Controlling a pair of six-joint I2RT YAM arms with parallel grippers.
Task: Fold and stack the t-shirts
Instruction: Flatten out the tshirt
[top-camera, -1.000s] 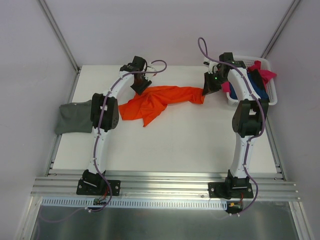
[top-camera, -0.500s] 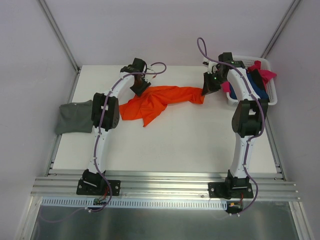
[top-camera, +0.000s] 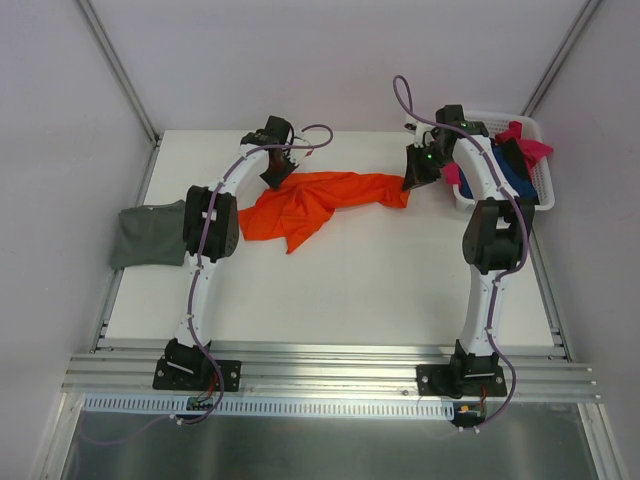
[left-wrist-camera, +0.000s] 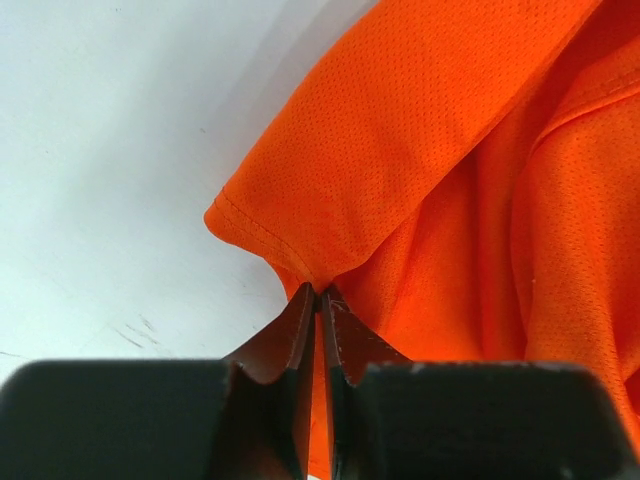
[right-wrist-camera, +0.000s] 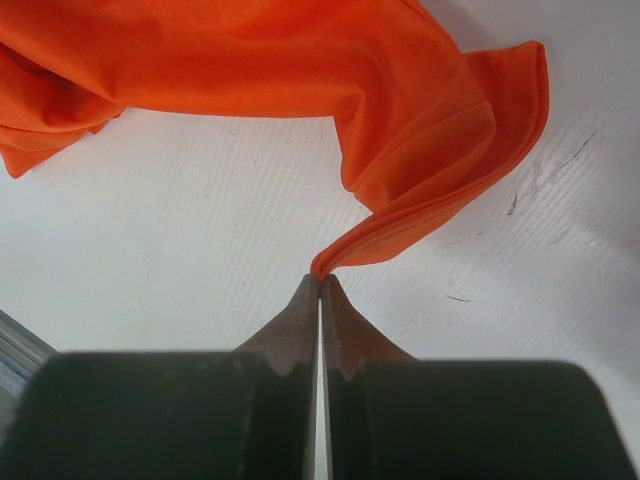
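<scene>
- Top external view: your orange shirt (top-camera: 320, 203) lay crumpled across the far middle of the table (top-camera: 350, 300), stretched between the two arms.
- Left wrist view: your left gripper (left-wrist-camera: 318, 300) had its jaws pressed together on a fold of the orange shirt, just behind a hemmed corner. The cloth puckered where it met the tips.
- Right wrist view: your right gripper (right-wrist-camera: 320, 285) stood closed as well, its tips pinching a curled hem at the shirt's right end. The rest of the cloth trailed away over the table.
- Top external view, left: your grey shirt (top-camera: 148, 235) lay flat at the table's left edge, well apart from the orange one, with its right side hidden behind the left arm.
- Top external view, right: the basket (top-camera: 547, 190) stood at the far right corner, just beside the right arm. Your pink shirt (top-camera: 530, 148) hung over its rim, and your navy shirt (top-camera: 522, 180) lay inside it.
</scene>
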